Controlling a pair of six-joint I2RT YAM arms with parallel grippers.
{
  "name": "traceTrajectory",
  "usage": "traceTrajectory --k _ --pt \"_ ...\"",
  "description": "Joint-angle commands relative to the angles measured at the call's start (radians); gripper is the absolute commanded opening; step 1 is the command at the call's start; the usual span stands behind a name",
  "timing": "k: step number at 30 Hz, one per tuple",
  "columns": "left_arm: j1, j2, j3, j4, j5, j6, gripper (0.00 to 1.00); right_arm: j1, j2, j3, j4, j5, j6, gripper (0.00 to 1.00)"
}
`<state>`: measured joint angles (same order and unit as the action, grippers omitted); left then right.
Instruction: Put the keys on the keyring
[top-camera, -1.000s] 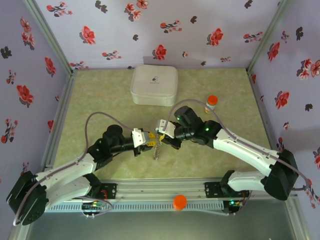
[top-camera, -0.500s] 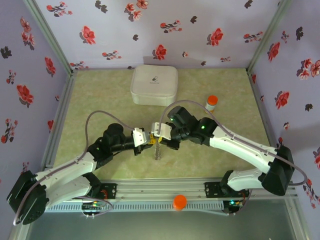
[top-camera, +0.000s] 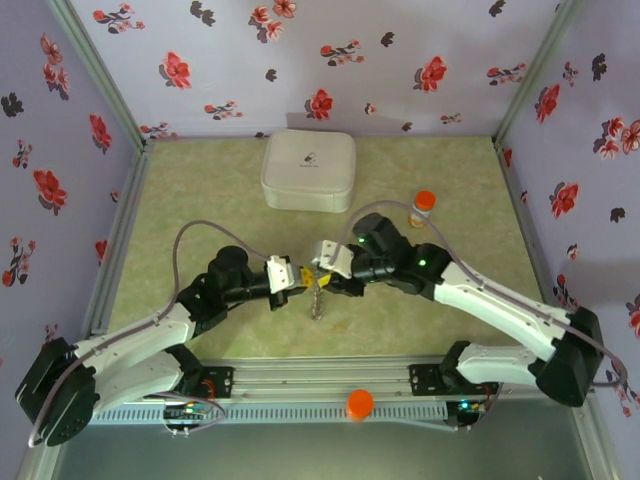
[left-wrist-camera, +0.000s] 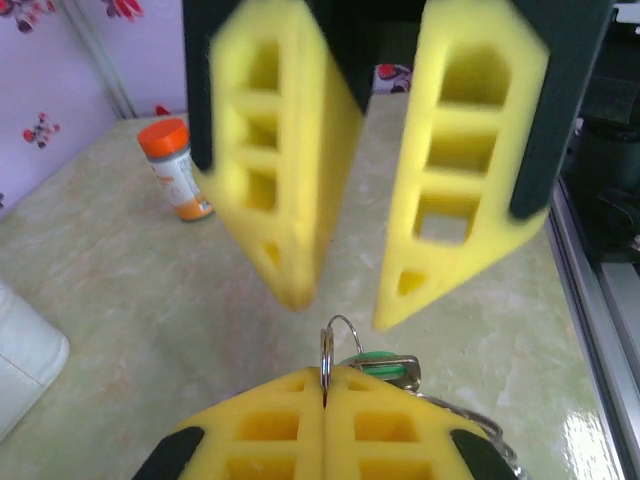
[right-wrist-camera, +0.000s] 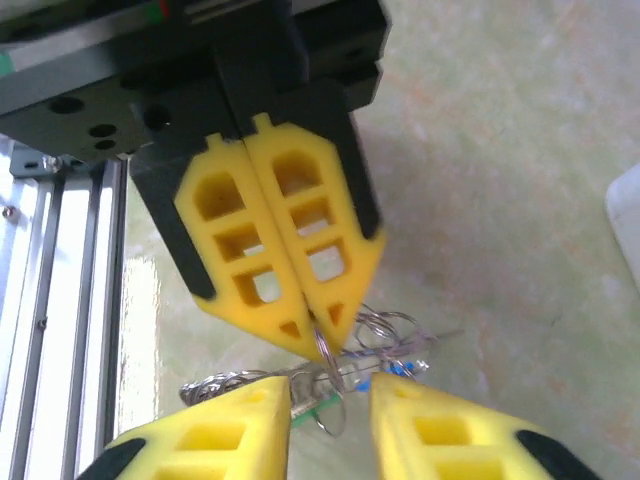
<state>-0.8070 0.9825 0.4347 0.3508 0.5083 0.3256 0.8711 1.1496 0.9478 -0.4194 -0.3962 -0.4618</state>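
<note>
My left gripper (left-wrist-camera: 325, 376) is shut on a small silver split ring (left-wrist-camera: 326, 345) that stands up from its tips, with the green-headed key (left-wrist-camera: 382, 366) right beside it. Facing it, my right gripper (right-wrist-camera: 330, 402) is open, one finger on each side of that ring (right-wrist-camera: 327, 350), touching nothing. Under the tips hang the green key (right-wrist-camera: 320, 410), the blue key (right-wrist-camera: 402, 368) and the thin grey wire keyring (right-wrist-camera: 222, 385). In the top view both grippers meet at the table's middle front, left (top-camera: 300, 279) and right (top-camera: 322, 272), the bunch (top-camera: 317, 300) dangling below them.
A white rounded square case (top-camera: 308, 170) lies at the back centre. An orange-capped bottle (top-camera: 423, 207) stands behind the right arm, also seen past the fingers (left-wrist-camera: 172, 166). The metal rail (top-camera: 320, 385) runs along the near edge. Flowered walls close three sides.
My left gripper has closed onto the small ring. My right gripper, shut a moment ago, has opened and let go, and its arm has shifted slightly right.
</note>
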Motion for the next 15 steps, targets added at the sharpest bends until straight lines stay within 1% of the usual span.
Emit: traceTrajectory --k 1,4,8,11,15 --pt "0.0 0.003 -0.04 0.166 0.0 -0.011 0.0 -0.079 -0.085 -0.112 0.226 -0.206 0.126 0.39" --pt "0.004 0.003 -0.072 0.252 -0.002 -0.027 0.0 -0.079 -0.095 -0.139 0.254 -0.226 0.134 0.41" --pt "0.005 0.004 -0.104 0.328 0.002 -0.055 0.0 -0.079 -0.078 -0.147 0.261 -0.179 0.111 0.4" --pt "0.006 0.011 -0.118 0.359 0.007 -0.08 0.0 -0.078 -0.054 -0.152 0.278 -0.181 0.108 0.4" --pt "0.006 0.027 -0.13 0.414 0.014 -0.118 0.0 -0.078 -0.012 -0.145 0.286 -0.214 0.116 0.37"
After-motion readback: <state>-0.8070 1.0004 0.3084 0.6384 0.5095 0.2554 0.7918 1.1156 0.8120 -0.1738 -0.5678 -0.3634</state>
